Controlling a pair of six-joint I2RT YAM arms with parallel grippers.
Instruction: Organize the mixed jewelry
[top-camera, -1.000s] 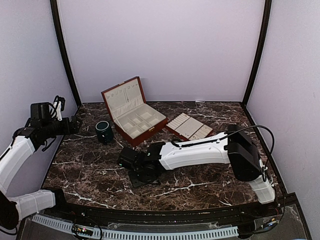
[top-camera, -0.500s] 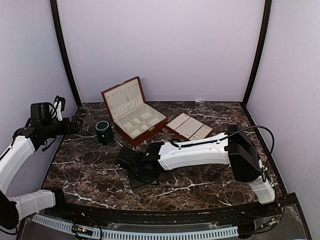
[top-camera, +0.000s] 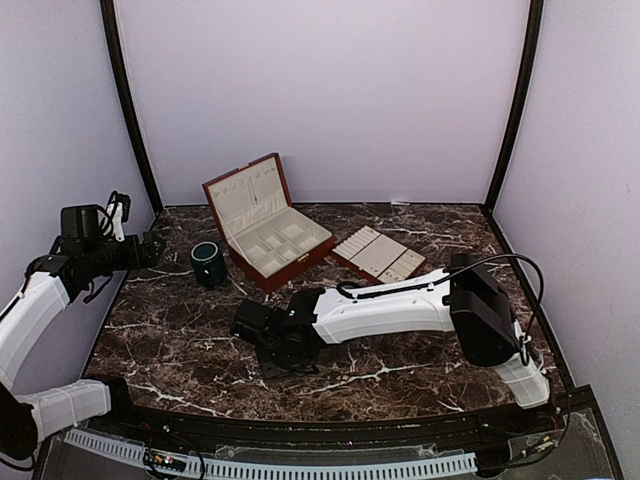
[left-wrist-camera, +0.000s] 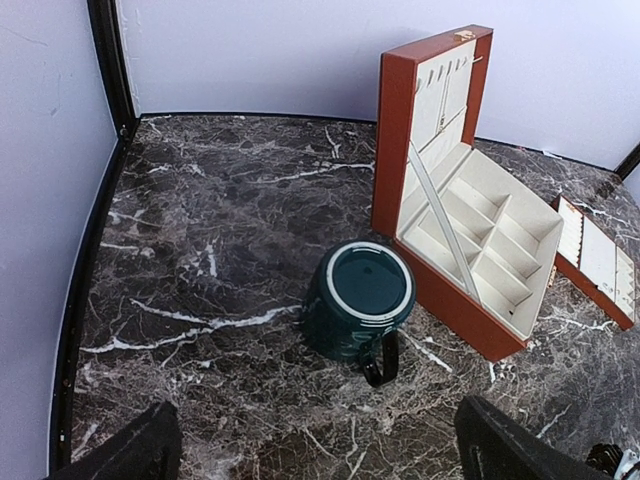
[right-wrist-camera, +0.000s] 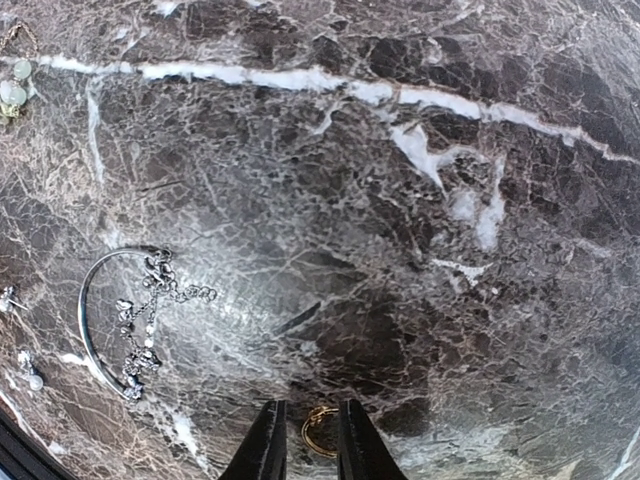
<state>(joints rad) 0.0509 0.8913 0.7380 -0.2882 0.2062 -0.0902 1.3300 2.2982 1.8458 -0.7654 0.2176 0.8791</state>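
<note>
In the right wrist view a small gold ring (right-wrist-camera: 320, 432) lies on the dark marble between my right gripper's (right-wrist-camera: 312, 445) fingers. The jaws stand a narrow gap apart, with a sliver of space left of the ring. To its left lie a thin silver bangle with a chain (right-wrist-camera: 120, 320), tiny studs (right-wrist-camera: 30, 378) and a pale beaded piece (right-wrist-camera: 12, 95). In the top view the right gripper (top-camera: 272, 350) is low over the table's front, just left of centre. My left gripper (left-wrist-camera: 320, 450) is wide open and empty, held at the far left (top-camera: 150, 250), beside the dark green cup (left-wrist-camera: 360, 300).
The red-brown wooden box (top-camera: 270, 235) stands open at the back, with cream compartments (left-wrist-camera: 480, 250). The flat cream-lined tray (top-camera: 380, 255) lies to its right. The green cup (top-camera: 208, 263) stands left of the box. Dark frame posts rise at the back corners.
My right arm has hardly moved. The left arm has not moved.
</note>
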